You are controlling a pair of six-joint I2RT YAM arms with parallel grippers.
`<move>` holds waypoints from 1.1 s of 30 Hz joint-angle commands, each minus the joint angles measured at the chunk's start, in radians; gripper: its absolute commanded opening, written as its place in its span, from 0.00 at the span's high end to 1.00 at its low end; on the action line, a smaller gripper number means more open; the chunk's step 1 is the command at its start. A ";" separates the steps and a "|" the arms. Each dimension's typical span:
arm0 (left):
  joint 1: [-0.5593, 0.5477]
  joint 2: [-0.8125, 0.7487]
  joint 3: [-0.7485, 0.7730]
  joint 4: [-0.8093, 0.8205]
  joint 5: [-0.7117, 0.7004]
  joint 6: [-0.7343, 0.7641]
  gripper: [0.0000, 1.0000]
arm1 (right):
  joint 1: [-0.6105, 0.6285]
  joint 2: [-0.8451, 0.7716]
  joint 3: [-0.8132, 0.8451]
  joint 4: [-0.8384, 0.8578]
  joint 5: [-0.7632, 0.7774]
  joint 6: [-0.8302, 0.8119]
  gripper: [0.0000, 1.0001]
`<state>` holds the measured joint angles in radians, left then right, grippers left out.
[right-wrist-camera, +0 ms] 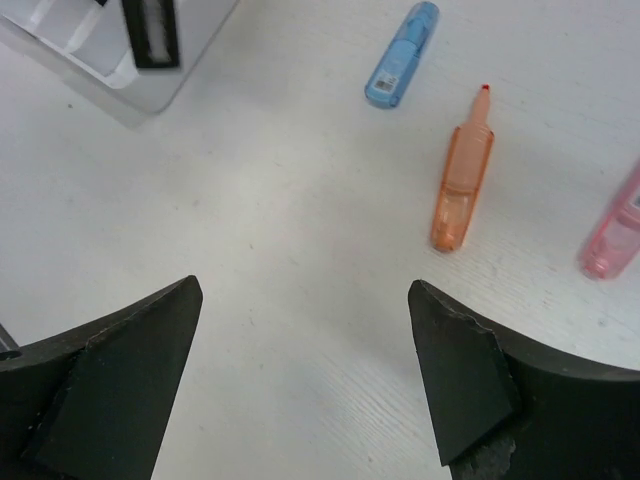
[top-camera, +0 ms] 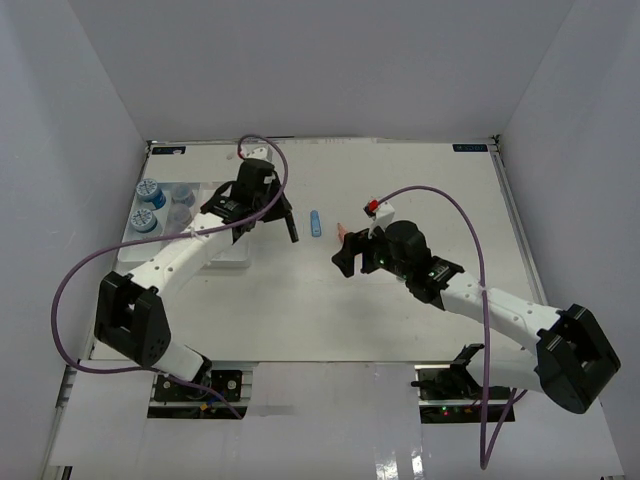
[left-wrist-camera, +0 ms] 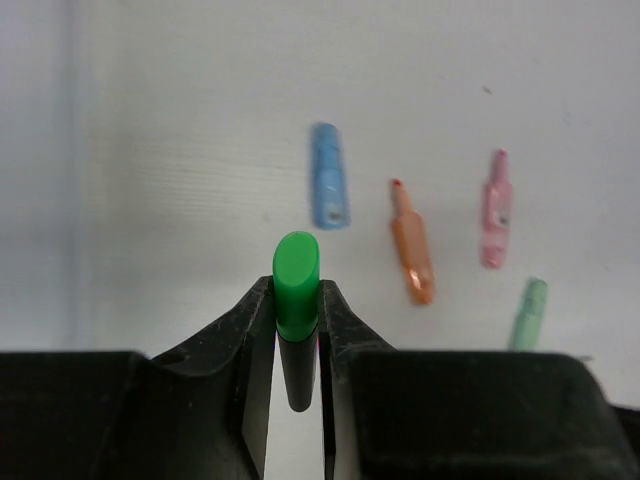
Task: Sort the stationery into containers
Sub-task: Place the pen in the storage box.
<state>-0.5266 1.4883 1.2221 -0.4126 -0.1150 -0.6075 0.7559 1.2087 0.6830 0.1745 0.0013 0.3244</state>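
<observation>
Left gripper (left-wrist-camera: pixel 297 300) clamps the green-capped highlighter (left-wrist-camera: pixel 296 265), cap protruding, probably bound for the tray (top-camera: pixel 228 256) just beside it. Right gripper (right-wrist-camera: pixel 303 290) hangs spread wide, empty, near the orange marker (right-wrist-camera: pixel 462 185), likely its next pick.

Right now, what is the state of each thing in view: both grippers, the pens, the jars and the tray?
Left gripper: jaws shut on the green-capped highlighter.
Green-capped highlighter: held, cap on.
Right gripper: jaws open, empty.
Blue marker: lying flat, loose.
Orange marker: lying flat, loose.
Pink marker: lying flat, loose.
Green marker: lying flat, partly hidden.
Blue-lidded jars: in the tray, lids on.
Tray: partly filled.
</observation>
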 commanded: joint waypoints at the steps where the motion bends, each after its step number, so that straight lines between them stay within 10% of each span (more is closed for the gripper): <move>1: 0.143 0.009 0.072 -0.161 -0.077 0.159 0.76 | -0.010 -0.076 -0.045 -0.049 0.066 -0.067 0.10; 19: 0.491 0.400 0.339 -0.282 -0.216 0.476 0.74 | -0.018 -0.273 -0.226 -0.116 0.097 -0.127 0.10; 33: 0.456 0.325 0.317 -0.240 0.037 0.341 0.12 | -0.029 -0.298 -0.221 -0.127 0.117 -0.130 0.10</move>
<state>-0.0406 1.9602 1.5711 -0.6910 -0.1726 -0.1982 0.7326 0.9283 0.4595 0.0444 0.1024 0.2012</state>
